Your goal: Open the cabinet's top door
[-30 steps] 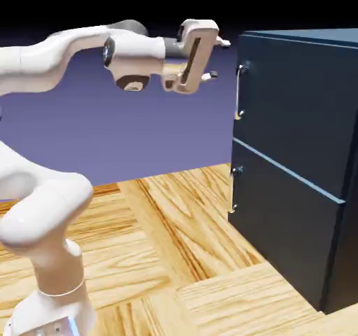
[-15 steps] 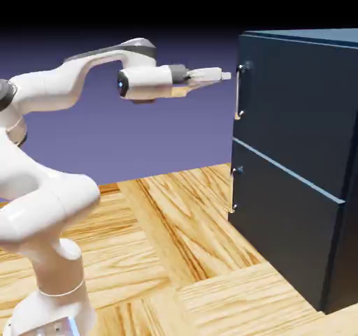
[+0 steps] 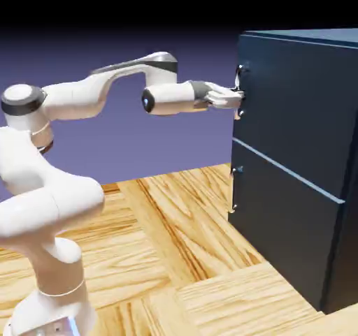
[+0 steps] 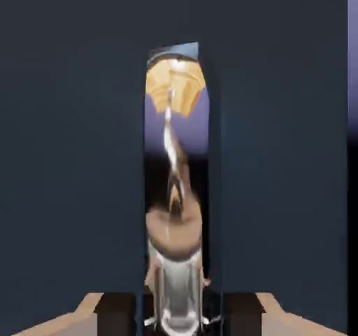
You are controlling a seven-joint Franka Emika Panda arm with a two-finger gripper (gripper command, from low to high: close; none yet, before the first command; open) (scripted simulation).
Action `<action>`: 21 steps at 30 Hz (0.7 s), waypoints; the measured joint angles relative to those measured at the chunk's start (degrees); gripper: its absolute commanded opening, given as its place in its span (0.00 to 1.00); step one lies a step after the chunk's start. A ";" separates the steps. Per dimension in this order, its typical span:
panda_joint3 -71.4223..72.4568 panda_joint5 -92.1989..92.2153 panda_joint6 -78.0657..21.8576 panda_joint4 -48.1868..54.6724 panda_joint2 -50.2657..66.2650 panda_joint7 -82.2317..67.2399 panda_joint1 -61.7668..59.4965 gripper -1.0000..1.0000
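The large boxy dark navy-blue cabinet (image 3: pixel 301 153) stands at the right-hand end of the light wood-grain surface (image 3: pixel 189 258), with its two stacked front panels facing the arm. The top door (image 3: pixel 294 111), the taller upper flat navy panel, carries a slim vertical silver bar handle (image 3: pixel 239 93) close to its near edge. The door is shut, flush with the cabinet front.

The white two-finger claw (image 3: pixel 236 98) points level at the cabinet and meets the handle about mid-length. In the hand view the polished handle (image 4: pixel 175 209) runs straight up the picture from between the two grey fingertips (image 4: pixel 115 307), so the bar's long axis lies across the closing direction of the claw. The jaws are drawn together, clamped on the handle.

The governing relation: the door lies directly ahead of the claw, along the reach of the arm, and the handle is already captured. The coming move is judged to be a pull back away from the cabinet front, following the arc of the door's hinge; the hinge side is not visible.

Compared with the frames before: the claw stood spread and well short of the cabinet, turned crosswise; it has since rolled into line with the bar, advanced to it and closed. The door has not moved.
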 measured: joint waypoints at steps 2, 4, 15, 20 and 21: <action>-2.09 -0.09 -3.23 -4.15 -0.36 -1.06 3.49 0.00; -4.32 -0.49 -6.47 -8.31 -0.69 -2.08 7.04 0.00; -21.62 -10.62 -25.46 -31.10 -4.26 -5.89 26.69 0.00; -32.00 -19.23 -33.96 -39.16 -7.45 -6.26 32.44 0.00; -34.08 -21.19 -35.55 -40.40 -8.08 -6.28 33.13 0.00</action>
